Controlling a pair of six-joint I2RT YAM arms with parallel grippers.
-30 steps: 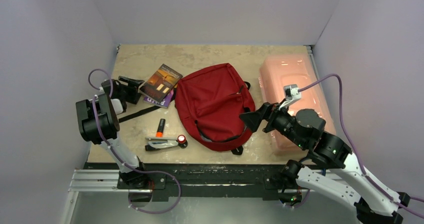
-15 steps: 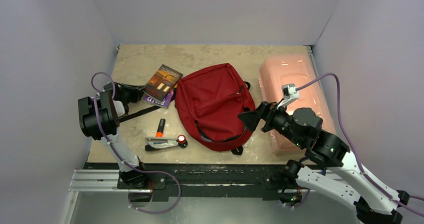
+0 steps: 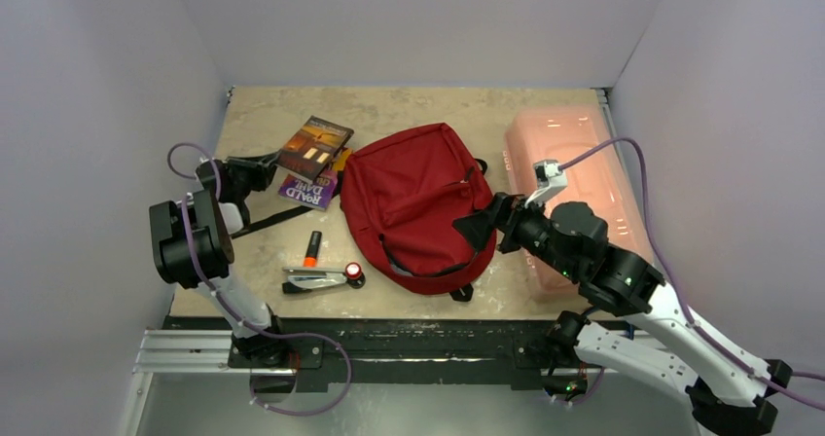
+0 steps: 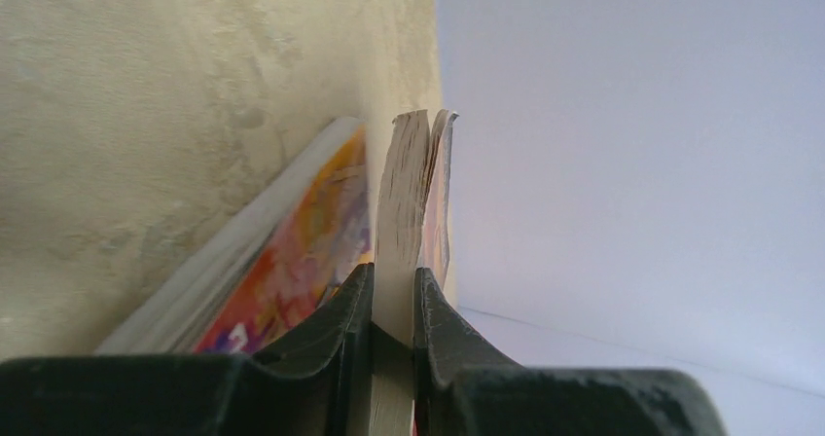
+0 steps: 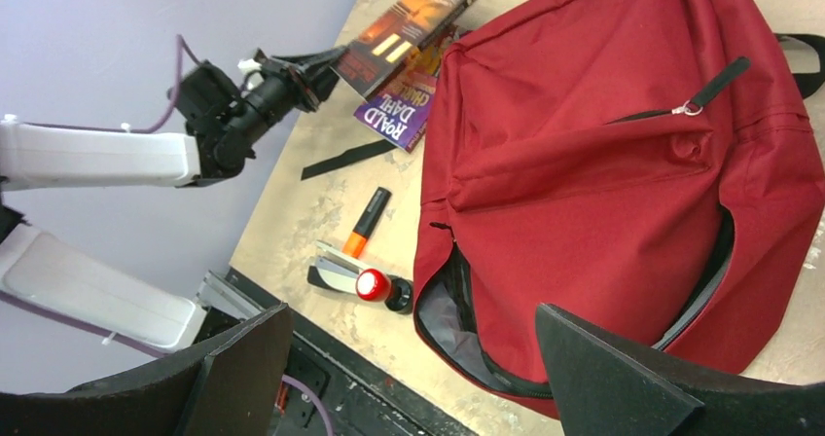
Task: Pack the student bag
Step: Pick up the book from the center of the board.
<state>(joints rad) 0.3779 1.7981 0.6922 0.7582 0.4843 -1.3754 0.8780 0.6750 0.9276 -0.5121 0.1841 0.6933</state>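
Paperback (image 4: 404,193), edge-on, sits between the left gripper (image 4: 392,285) jaws, which are nearly closed on its page block. They pinch it by the near corner, so it angles away from the purple Roald Dahl book (image 3: 309,191) underneath, presumably ready to be carried to the bag. The student bag (image 3: 413,202) lies flat at the centre of the overhead frame, front up, its main compartment gaping along the lower edge. The right gripper (image 3: 475,230) hovers at the bag's lower right, fingers spread wide and gripping nothing, likely placed to hold that mouth open. Only the left wrist view shows the clamp on the pages. The right wrist view shows the grey lining (image 5: 443,324) inside the opening, and the orange highlighter (image 5: 367,222) to its left.
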